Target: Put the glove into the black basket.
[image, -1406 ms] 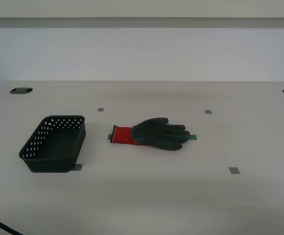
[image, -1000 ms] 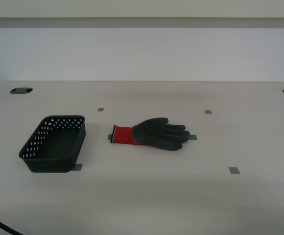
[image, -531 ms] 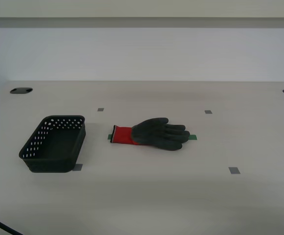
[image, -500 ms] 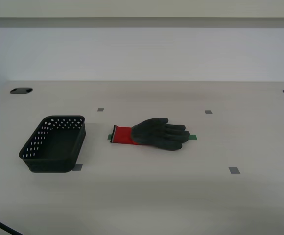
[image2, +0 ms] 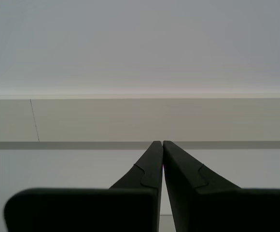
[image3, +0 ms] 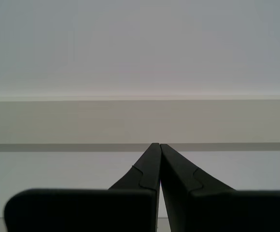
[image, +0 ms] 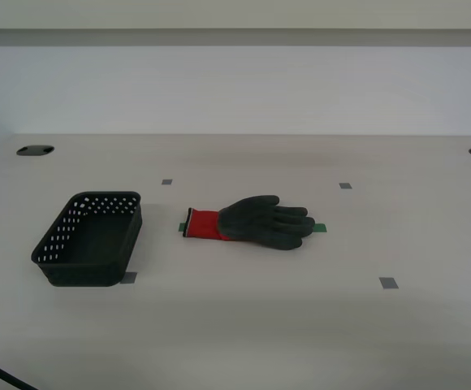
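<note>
The glove (image: 256, 223) lies flat on the table near the middle of the exterior view, its red cuff toward the exterior view's left and its dark fingers toward the right. The black basket (image: 89, 238) stands upright and empty at the exterior view's left, apart from the glove. Neither arm shows in the exterior view. My first gripper (image3: 156, 144) is shut with nothing in it and faces the pale wall. My second gripper (image2: 162, 142) is shut and empty too, facing the same wall. Neither wrist view shows the glove or the basket.
Small grey tape marks (image: 389, 283) dot the table (image: 244, 325), and a green tape strip (image: 320, 227) lies by the glove's fingers. Dark cable holes (image: 34, 150) sit at the table's far corners. A black cable (image: 0, 375) crosses the near left corner.
</note>
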